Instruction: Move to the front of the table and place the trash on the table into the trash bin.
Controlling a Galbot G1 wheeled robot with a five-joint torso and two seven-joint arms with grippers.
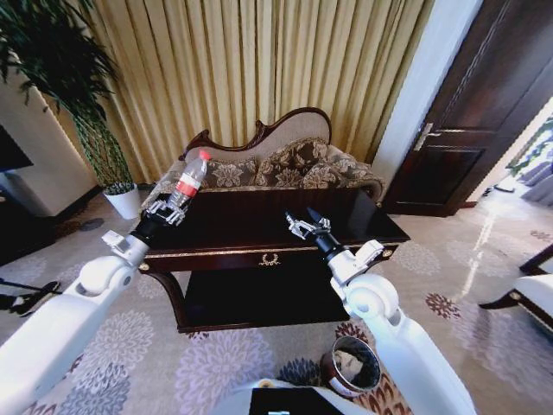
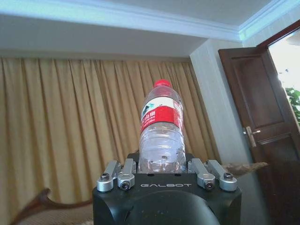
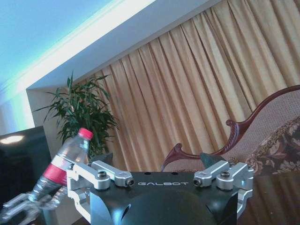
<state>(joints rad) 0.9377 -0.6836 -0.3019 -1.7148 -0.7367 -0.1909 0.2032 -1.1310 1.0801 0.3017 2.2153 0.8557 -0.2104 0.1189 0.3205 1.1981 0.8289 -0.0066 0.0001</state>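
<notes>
My left gripper (image 1: 172, 211) is shut on the trash, a small clear plastic bottle (image 1: 191, 178) with a red cap and label, held tilted well forward above the left end of the dark glossy table (image 1: 242, 229). In the left wrist view the bottle (image 2: 161, 131) is between the jaws of that gripper (image 2: 161, 169). My right gripper (image 1: 306, 224) hovers open over the table's right part with nothing in it. The right wrist view shows its own open fingers (image 3: 208, 159) and, farther off, the held bottle (image 3: 63, 161). The reddish-brown trash bin (image 1: 331, 373) stands on the carpet by my right arm, with white paper (image 1: 352, 365) inside.
A carved sofa (image 1: 285, 169) with patterned cushions sits behind the table before gold curtains. A white plant pot (image 1: 125, 201) stands at the back left, a dark door (image 1: 467, 130) at the right, and a chair (image 1: 527, 290) at the right edge.
</notes>
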